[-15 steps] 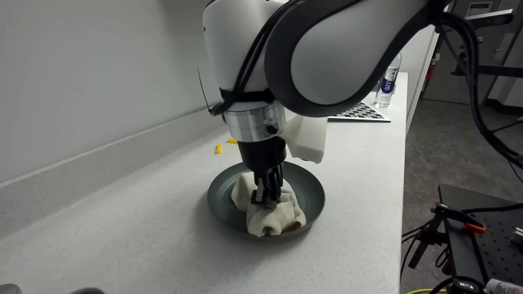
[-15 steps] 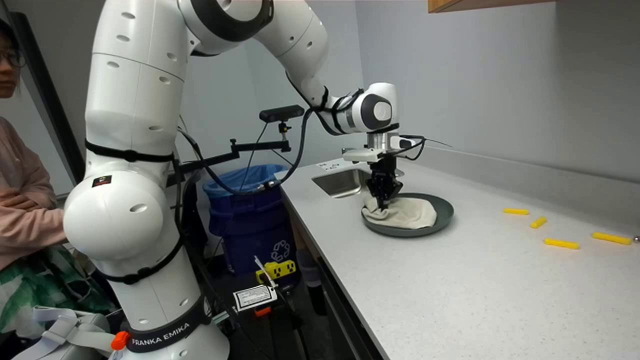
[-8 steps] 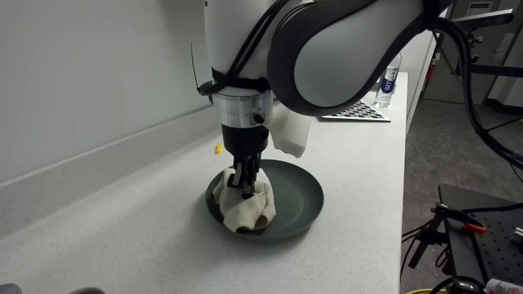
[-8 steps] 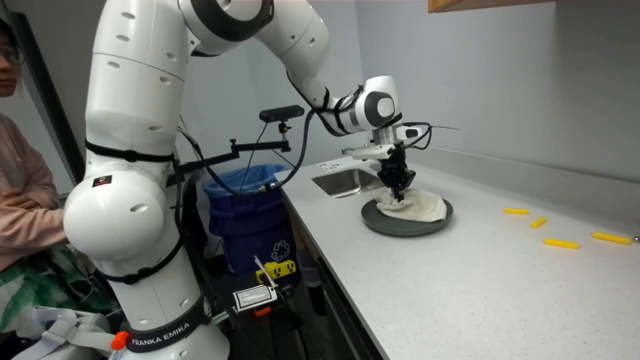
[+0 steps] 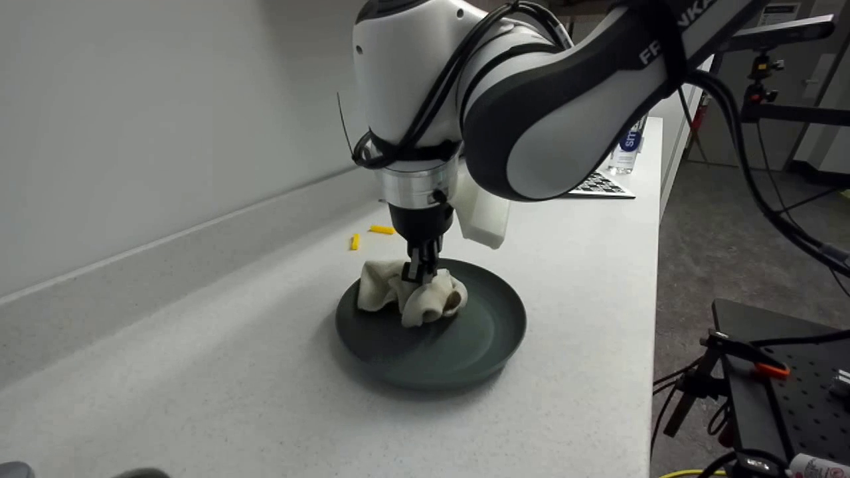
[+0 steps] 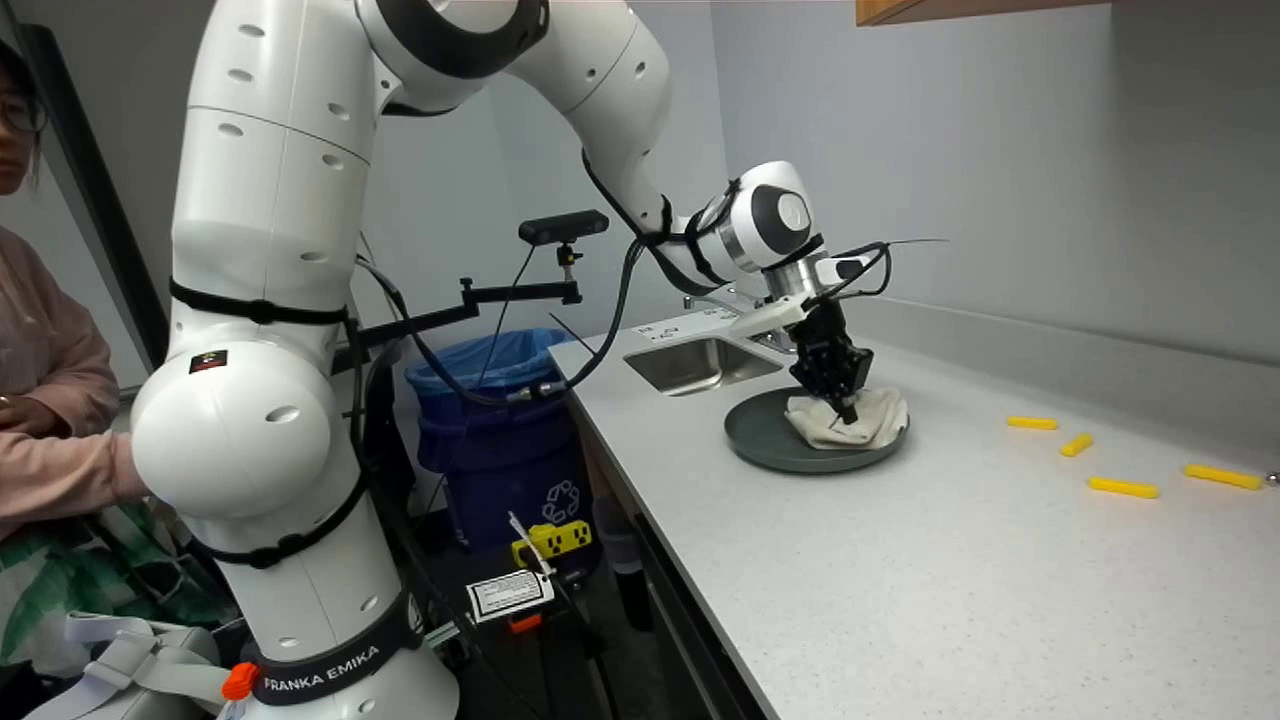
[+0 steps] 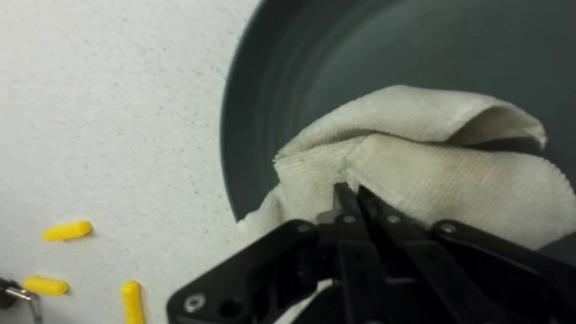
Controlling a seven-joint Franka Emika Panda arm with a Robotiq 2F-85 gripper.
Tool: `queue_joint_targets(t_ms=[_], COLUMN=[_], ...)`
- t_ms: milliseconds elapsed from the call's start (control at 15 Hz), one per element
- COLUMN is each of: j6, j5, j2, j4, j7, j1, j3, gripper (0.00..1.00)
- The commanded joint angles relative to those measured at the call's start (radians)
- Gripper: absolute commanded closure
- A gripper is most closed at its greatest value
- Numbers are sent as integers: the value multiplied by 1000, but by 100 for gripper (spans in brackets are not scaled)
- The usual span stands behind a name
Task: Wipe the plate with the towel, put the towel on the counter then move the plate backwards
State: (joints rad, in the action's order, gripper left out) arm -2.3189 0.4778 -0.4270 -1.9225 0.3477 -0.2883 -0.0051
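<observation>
My gripper is shut on a fold of the beige towel, and a bit of cloth shows pinched between the fingertips. The towel lies bunched on the dark grey-green plate, near its far rim in an exterior view. In the wrist view one corner of the cloth reaches across the rim. Much of the plate's surface is bare. The plate rests flat on the white counter. Seen from outside, the gripper leans over the cloth from above, its tips partly hidden in the folds.
Several yellow sticks lie on the counter near the backsplash. A metal sink is set in the counter beyond the plate. A checkered board and a bottle stand farther along, by the counter's front edge.
Gripper and towel have slid together across the plate, first sideways toward the wall, then toward the far rim, baring the near part. The grip has stayed shut and the plate has hardly moved.
</observation>
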Motion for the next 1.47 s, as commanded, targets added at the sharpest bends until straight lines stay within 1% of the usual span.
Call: queue_joint_targets(t_ms=[0,67,267,400,600,800,1000,1133,1400], j6=[126,171,274,309,316,289,220,144,-19], j5=[104,107,33,-26,-163,-264,-321,-323,-245], j2=[28,32,41,44,40,23,7,-2,-16], j4=[-27,-28,-25,-17,4,32,58,71,82], j7=[77,74,-3,-60,-182,-262,-281,-256,-163], j1=[-34,-31,-2,9,34,47,52,44,11], j3=[-43,-35,25,61,118,150,156,148,106], gripper=[99,99,99,99,99,99,99,99,99])
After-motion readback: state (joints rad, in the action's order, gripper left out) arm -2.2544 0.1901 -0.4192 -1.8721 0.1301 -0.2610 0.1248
